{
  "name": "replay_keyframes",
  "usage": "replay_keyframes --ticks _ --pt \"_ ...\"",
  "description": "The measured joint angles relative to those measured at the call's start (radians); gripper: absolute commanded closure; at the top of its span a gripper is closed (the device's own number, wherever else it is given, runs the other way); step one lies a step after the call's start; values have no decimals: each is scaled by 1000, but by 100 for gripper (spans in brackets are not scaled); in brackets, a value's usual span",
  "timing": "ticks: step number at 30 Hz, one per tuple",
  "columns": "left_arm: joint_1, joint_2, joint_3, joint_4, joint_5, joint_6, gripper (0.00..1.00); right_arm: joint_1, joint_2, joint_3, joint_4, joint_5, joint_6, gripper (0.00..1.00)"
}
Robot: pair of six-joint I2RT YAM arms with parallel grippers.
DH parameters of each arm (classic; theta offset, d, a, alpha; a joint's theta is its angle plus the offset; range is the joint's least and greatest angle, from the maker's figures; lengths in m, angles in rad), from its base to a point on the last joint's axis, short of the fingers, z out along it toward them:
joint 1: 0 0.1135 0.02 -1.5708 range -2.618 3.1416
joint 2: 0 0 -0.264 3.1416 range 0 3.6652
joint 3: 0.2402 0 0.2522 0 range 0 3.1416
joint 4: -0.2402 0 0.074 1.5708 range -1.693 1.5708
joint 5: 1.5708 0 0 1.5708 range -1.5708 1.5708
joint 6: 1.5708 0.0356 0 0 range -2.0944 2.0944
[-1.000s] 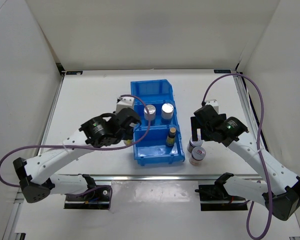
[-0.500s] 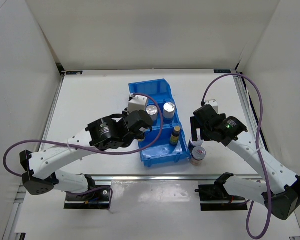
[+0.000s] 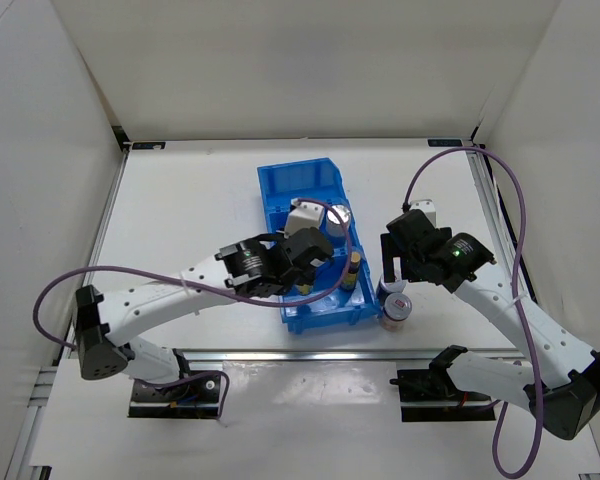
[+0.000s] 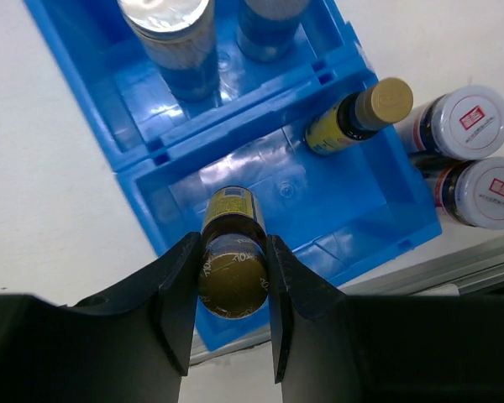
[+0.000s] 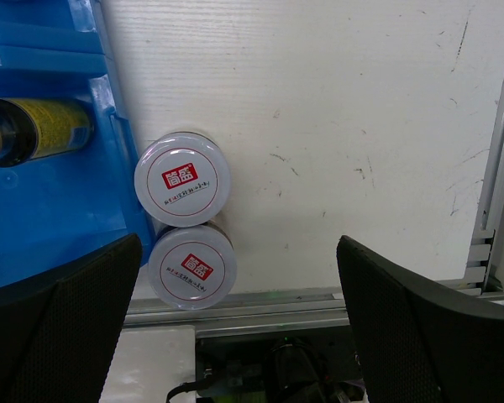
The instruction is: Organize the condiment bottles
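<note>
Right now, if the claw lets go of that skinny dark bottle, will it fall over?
Likely tippy: the skinny dark bottle, pinched in the left claw, is tall and narrow. Its round sides suggest it could roll inside the blue bin.

place: robot lab work cell, tabletop manipulation rig
enclosure: plain white panels [image 3: 300,60] across top, left and right of frame, boxing in the work area
surface: white tabletop [image 3: 180,200], scuffed and marked in right wrist view
framing: aluminium rail [image 3: 310,355] along lower edge of table; similar rail at right edge of right wrist view
rig: left arm [image 3: 150,305] and right arm [image 3: 520,320], white and black, bases on black mounts at bottom of frame
cabling: purple cables [image 3: 450,150] looped in the open, upper right and lower left
props: blue bin [image 3: 300,180] and small bottles [image 5: 182,186] at centre
</note>
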Motion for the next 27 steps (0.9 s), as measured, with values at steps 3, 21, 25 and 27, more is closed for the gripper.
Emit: replay_keyframes --ticks 3,21,25,27 --pt "0 51 -33 50 29 -8 89 0 0 0 0 0 0 0" --pt "0 103 -200 182 58 -65 18 0 18 0 0 0 0 0" --pt "0 103 -207 195 57 -72 7 0 21 0 0 0 0 0" --pt "0 103 -207 196 57 -72 0 0 22 0 0 0 0 0"
